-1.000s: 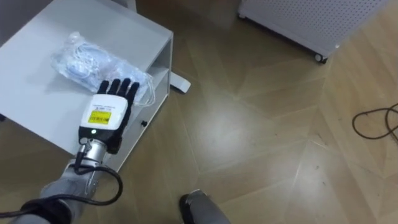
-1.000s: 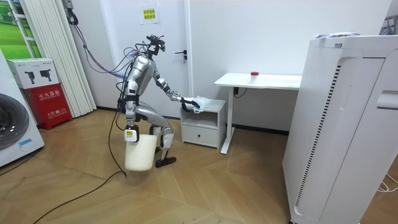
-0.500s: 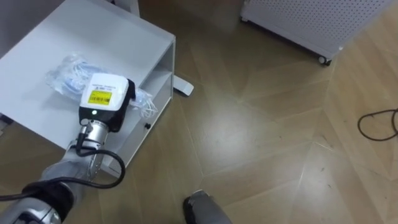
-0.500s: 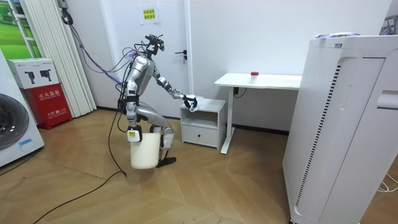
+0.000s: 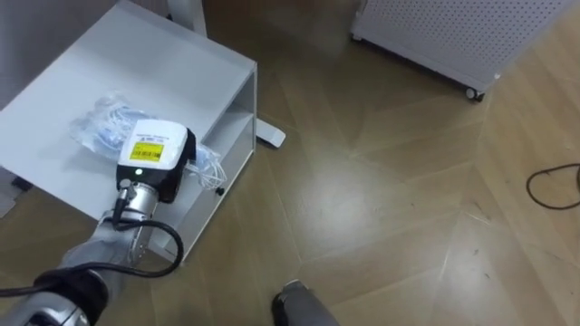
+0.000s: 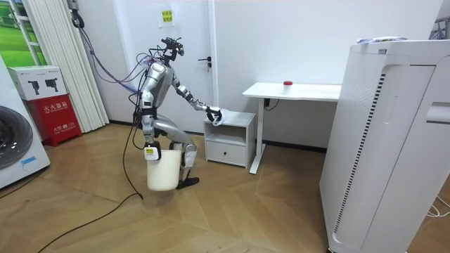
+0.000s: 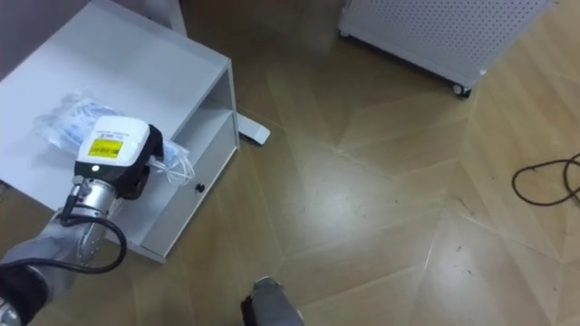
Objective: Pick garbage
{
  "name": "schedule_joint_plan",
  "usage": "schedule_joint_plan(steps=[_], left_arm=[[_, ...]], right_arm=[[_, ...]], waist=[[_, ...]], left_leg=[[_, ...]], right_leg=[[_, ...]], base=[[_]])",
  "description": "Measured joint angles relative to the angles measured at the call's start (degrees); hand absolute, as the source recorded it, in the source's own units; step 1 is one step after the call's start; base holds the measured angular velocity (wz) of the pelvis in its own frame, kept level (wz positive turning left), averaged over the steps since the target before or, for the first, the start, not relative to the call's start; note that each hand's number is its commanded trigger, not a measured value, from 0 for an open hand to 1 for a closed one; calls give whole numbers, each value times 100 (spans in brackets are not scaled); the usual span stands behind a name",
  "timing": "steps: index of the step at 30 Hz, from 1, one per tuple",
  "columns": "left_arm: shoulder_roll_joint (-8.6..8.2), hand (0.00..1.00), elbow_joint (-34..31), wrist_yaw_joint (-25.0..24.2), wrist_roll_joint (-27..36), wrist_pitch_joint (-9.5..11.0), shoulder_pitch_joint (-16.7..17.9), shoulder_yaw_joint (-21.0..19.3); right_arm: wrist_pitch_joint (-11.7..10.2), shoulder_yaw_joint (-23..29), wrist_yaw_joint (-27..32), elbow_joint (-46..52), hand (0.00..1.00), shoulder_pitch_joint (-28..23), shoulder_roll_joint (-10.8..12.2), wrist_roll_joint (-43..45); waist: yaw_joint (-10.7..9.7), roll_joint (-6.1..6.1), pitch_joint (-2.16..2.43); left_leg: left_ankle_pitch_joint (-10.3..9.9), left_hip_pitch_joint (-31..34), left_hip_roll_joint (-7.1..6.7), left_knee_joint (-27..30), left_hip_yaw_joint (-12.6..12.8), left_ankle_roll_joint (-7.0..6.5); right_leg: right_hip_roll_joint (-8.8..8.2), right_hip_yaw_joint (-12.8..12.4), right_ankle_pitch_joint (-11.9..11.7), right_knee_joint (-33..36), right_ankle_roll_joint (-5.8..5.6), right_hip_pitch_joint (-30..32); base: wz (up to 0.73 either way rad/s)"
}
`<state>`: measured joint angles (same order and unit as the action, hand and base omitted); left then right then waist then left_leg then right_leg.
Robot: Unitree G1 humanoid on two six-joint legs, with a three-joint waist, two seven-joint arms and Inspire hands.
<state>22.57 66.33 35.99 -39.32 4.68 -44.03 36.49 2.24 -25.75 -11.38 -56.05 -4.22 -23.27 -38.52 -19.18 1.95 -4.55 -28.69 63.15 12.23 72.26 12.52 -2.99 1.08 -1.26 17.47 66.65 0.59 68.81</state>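
Left eye view shows the left hand [image 5: 152, 156] resting on the crumpled plastic bag [image 5: 101, 131], near the front edge of the white cabinet [image 5: 154, 54] top; whether it grips, I cannot tell.

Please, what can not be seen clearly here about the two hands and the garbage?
- Left hand: in the eye views its own back hides whether it grips the plastic bag.
- Bag's contents: the crumpled plastic and that hand cover them in the eye views.
- Right hand by the white bucket: too small in the room view to tell whether it holds it.
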Motion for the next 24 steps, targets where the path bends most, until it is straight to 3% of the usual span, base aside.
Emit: schedule_joint_plan(steps=[4,7,10,12,14,17,19,22,23,24], left_arm=[[-95,100,-47,1,603,304,234,-81],[-294,100,-246,69,1288,593,479,-275],[-413,100,-774,45,1996,872,864,-474],[-447,100,-1214,-121,2601,1157,1154,-512],[-507,100,-1487,-318,3077,1249,1379,-545],[-767,100,-1697,-764,3767,1332,1771,-603],[-974,100,-1778,-1237,4255,1332,1962,-549],[-1076,100,-1806,-1731,4537,1332,2094,-424],[-1120,100,-1825,-1925,4615,1330,2184,-349],[-1135,100,-1893,-2136,4701,1325,2274,-285]], right_arm=[[-196,9,432,103,100,70,25,659],[-295,28,832,62,100,294,55,924],[-418,119,1260,41,100,577,73,1189],[-417,173,1614,-19,100,746,85,1566],[-417,228,1860,-30,100,848,128,1871],[-415,222,2203,-173,100,1101,137,2267],[-415,213,2468,-185,100,1274,131,2330],[-412,208,2647,-202,100,1379,145,2330],[-409,217,2709,-202,100,1466,168,2333],[-407,216,2755,-202,100,1574,182,2333]], waist=[[185,45,15],[408,108,22],[553,104,23],[763,96,26],[923,86,31],[1124,36,45],[1311,-48,75],[1410,-143,107],[1455,-225,146],[1477,-295,148]], left_leg=[[76,-248,-138,-292,-6,33],[165,-535,-206,-649,6,39],[281,-905,-338,-1087,107,44],[446,-1193,-399,-1518,125,38],[545,-1377,-427,-1804,126,68],[628,-1641,-516,-2138,141,93],[671,-1690,-521,-2279,153,105],[707,-1719,-521,-2339,147,97],[718,-1763,-524,-2399,157,109],[739,-1847,-530,-2481,150,118]], right_leg=[[-57,-23,-33,-228,-2,-231],[-113,11,-136,-542,-9,-522],[-215,-16,-169,-828,7,-829],[-282,7,-275,-1205,25,-1129],[-274,14,-351,-1474,32,-1316],[-315,15,-363,-1700,27,-1549],[-311,15,-364,-1821,28,-1603],[-302,53,-366,-1921,31,-1677],[-293,60,-377,-1985,45,-1715],[-297,84,-404,-2076,53,-1801]], base=[[3],[-1],[11],[10],[0],[6],[4],[7],[-7],[-9]])
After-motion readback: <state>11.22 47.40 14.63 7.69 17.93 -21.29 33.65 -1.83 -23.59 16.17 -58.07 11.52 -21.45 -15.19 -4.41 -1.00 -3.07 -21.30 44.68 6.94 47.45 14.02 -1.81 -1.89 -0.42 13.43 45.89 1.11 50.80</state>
